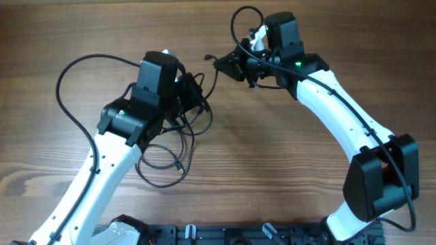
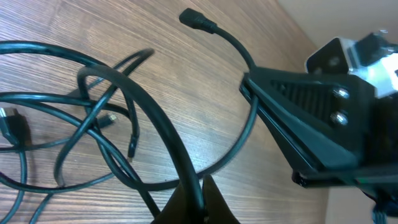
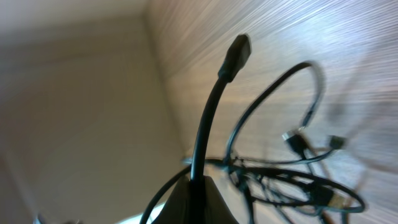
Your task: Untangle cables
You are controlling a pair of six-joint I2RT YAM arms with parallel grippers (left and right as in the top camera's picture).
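The cables (image 1: 170, 146) lie as a loose black tangle on the wooden table beside my left arm. My left gripper (image 1: 195, 95) is at the tangle's upper right edge. In the left wrist view, the left gripper (image 2: 198, 200) is shut on one thick black cable (image 2: 163, 130) that rises from the loops. My right gripper (image 1: 226, 66) is a short way to the right and shut on a cable close to its plug end (image 1: 206, 57). In the right wrist view, that plug end (image 3: 239, 46) sticks up out of the right gripper (image 3: 198, 186), with the tangle (image 3: 292, 183) behind.
A thicker black arm cable (image 1: 68, 82) arcs over the table to the left of my left arm. Another loops above my right wrist (image 1: 238, 24). The arm bases (image 1: 225, 235) sit along the near edge. The table's far edge (image 2: 311, 31) runs close behind the grippers.
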